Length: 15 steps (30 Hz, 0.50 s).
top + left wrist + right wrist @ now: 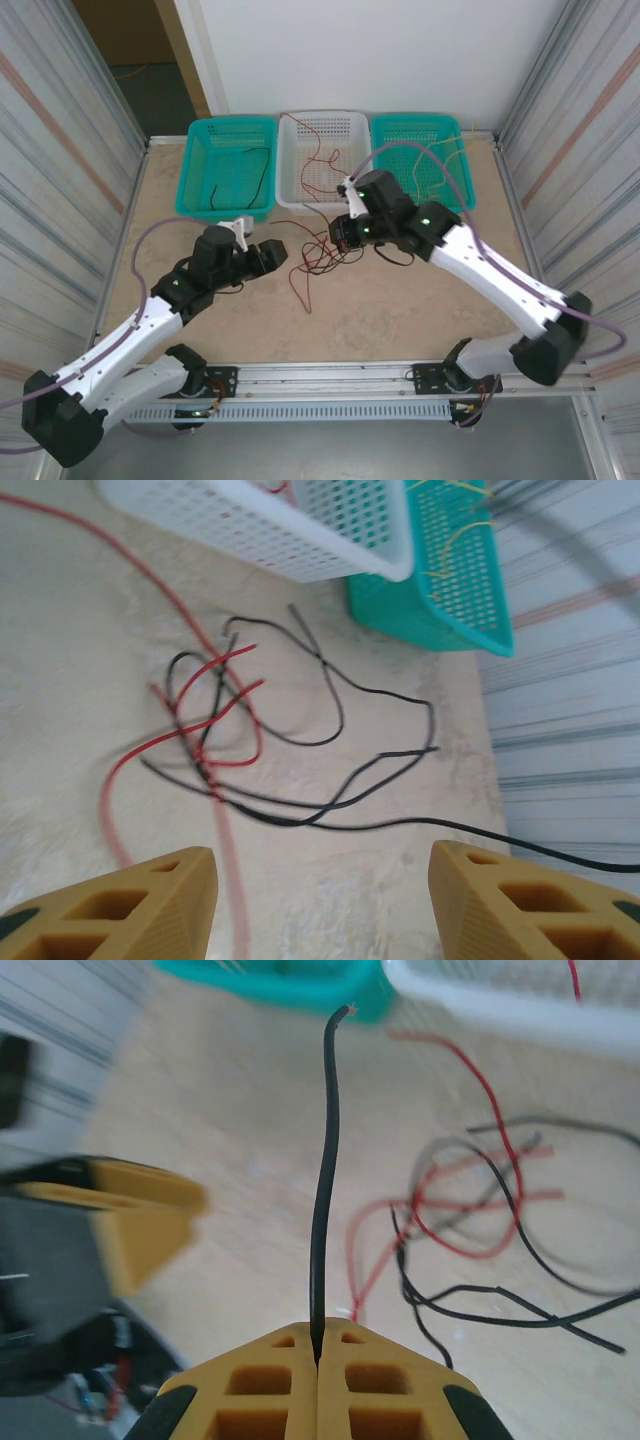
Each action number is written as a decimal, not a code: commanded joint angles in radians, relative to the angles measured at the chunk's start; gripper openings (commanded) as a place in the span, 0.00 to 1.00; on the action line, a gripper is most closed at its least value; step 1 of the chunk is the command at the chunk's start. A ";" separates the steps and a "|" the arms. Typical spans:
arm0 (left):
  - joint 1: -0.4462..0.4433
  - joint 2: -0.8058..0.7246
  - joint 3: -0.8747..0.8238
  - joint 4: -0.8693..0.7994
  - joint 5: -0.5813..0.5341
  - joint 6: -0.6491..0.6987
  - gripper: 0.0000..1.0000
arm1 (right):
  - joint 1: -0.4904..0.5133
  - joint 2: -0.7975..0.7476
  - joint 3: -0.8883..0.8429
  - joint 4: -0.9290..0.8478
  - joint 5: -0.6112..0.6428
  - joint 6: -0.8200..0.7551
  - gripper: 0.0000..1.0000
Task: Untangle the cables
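A tangle of red and black cables (pixel 318 258) lies on the tabletop between my two grippers. In the right wrist view my right gripper (pixel 318 1345) is shut on one black cable (pixel 325 1180). That cable stands straight up from the closed fingertips to its bare end. The rest of the tangle (pixel 470 1210) lies to its right. My left gripper (pixel 320 890) hovers open over the table just short of the tangle (pixel 215 715), with nothing between its yellow fingers (pixel 150 900). A black strand (pixel 540 845) runs off to the right.
Three baskets stand at the back. The left teal basket (pixel 190 170) holds a black cable, the white basket (pixel 355 125) a red one, and the right teal basket (pixel 462 160) pale yellow ones. Corrugated walls close in both sides.
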 commanded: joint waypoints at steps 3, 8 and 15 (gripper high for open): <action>-0.072 0.005 0.051 0.212 0.041 0.105 0.60 | -0.013 -0.057 0.012 0.103 -0.020 0.085 0.00; -0.144 0.045 0.058 0.352 0.035 0.161 0.65 | -0.025 -0.085 0.040 0.208 -0.040 0.145 0.00; -0.192 0.110 0.079 0.477 0.042 0.243 0.71 | -0.032 -0.117 0.117 0.281 -0.025 0.189 0.00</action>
